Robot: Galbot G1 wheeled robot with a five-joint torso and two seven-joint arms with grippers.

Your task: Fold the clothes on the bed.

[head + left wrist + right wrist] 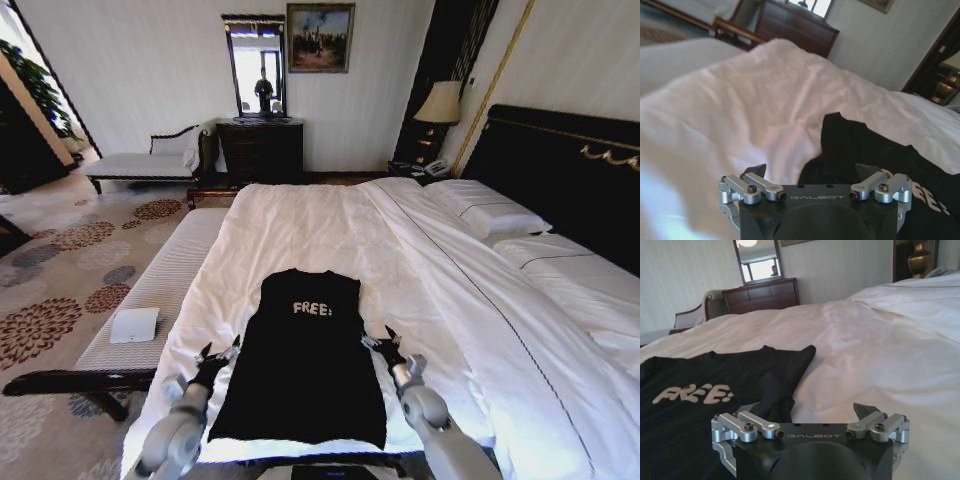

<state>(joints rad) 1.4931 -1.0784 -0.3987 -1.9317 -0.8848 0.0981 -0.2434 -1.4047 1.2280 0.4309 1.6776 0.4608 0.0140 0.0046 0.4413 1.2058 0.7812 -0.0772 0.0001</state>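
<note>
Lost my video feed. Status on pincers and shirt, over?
Left pincer and right pincer open, flanking the shirt's sides. Black soft-fabric T-shirt with white FREE! lettering lies flat on the white-duveted bed, sleeves tucked in. Nothing in the way.

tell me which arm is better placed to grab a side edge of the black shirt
Neither clearly. The left pincer sits open at the T-shirt's left edge and the right pincer sits open at its right edge on the bed, so each suits its own side.

Pale striped walls (150,70) stand behind a dark wooden dresser (260,150) with a tall mirror (257,68) and a framed painting (320,37). A flowery carpet (60,270) covers the floor beside a striped bench.
</note>
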